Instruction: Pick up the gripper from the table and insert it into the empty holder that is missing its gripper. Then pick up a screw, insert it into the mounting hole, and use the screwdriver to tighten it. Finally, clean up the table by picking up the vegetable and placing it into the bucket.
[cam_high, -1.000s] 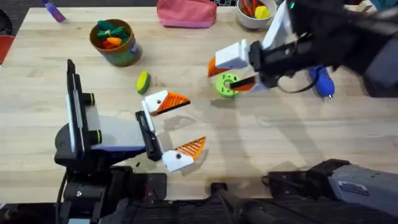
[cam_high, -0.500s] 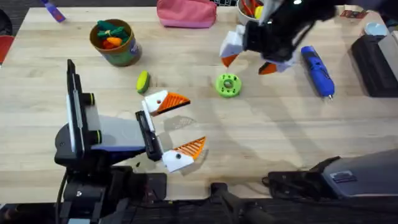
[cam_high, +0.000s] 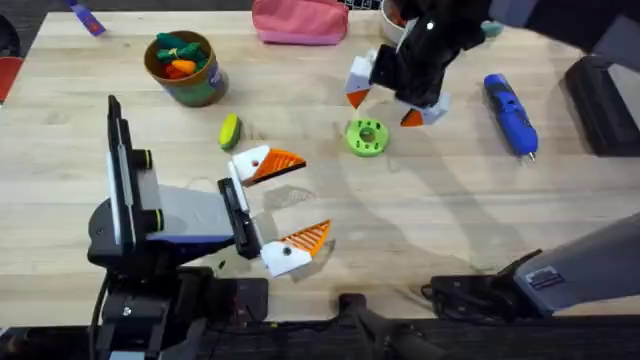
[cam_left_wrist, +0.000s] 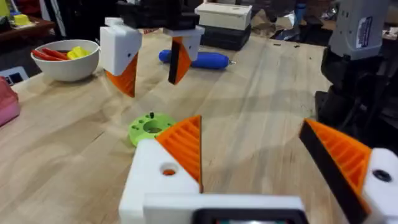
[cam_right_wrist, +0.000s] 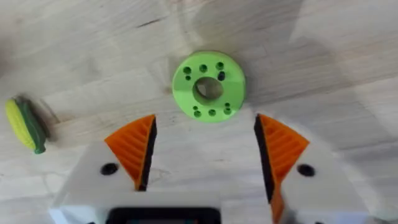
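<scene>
Two grippers, both spread wide and empty. My right gripper (cam_high: 385, 92) hangs above the green disc (cam_high: 366, 137), whose tiny dark screw (cam_right_wrist: 221, 75) sits by the centre hole. I judge I'm at the screw step, so next I drop straight down and pinch it finely. My left gripper (cam_high: 285, 206) rests low near the table's (cam_high: 450, 220) front edge. The screwdriver (cam_high: 511, 114) lies flat, right of the disc, its long axis running away from me, bit pointing toward my side. The vegetable (cam_high: 230, 130) lies left of the disc, near the bucket (cam_high: 185, 68).
</scene>
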